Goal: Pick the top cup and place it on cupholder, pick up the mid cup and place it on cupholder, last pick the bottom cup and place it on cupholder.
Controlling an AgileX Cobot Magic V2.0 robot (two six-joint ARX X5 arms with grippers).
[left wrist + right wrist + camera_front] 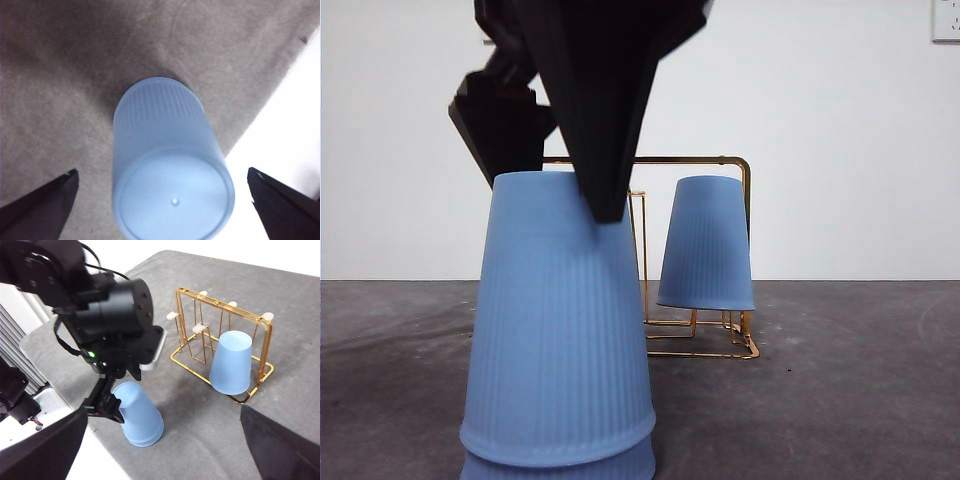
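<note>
Left end effector (162,200), released, astride ribbed matte-blue stacked cups (558,340); gold wire cupholder (740,200) behind.

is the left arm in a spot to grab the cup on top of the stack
Probably yes. The left gripper hangs right over the stacked cup, fingers open wide on either side, with nothing between them and the cup.
</note>
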